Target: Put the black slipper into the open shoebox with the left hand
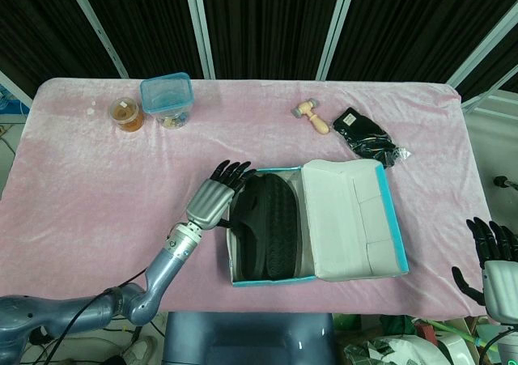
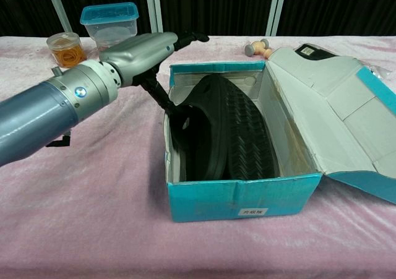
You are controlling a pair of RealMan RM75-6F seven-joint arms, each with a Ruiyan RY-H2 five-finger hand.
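Two black slippers lie side by side inside the open teal shoebox (image 1: 271, 280), the left one tilted against its left side; the other's ribbed sole (image 2: 238, 130) faces up. The box's lid (image 1: 348, 218) hangs open to the right. My left hand (image 1: 213, 197) hovers over the box's left wall, fingers (image 2: 185, 40) spread and holding nothing. Its thumb (image 2: 159, 93) reaches down toward the left slipper's edge; I cannot tell whether it touches. My right hand (image 1: 490, 258) stays off the table at the lower right, fingers apart and holding nothing.
At the back left stand a blue-lidded plastic tub (image 1: 167, 99) and a small jar of orange stuff (image 1: 127, 113). A wooden mallet (image 1: 312, 116) and a black bagged item (image 1: 368, 135) lie at the back right. Pink cloth (image 1: 97, 187) covers the table.
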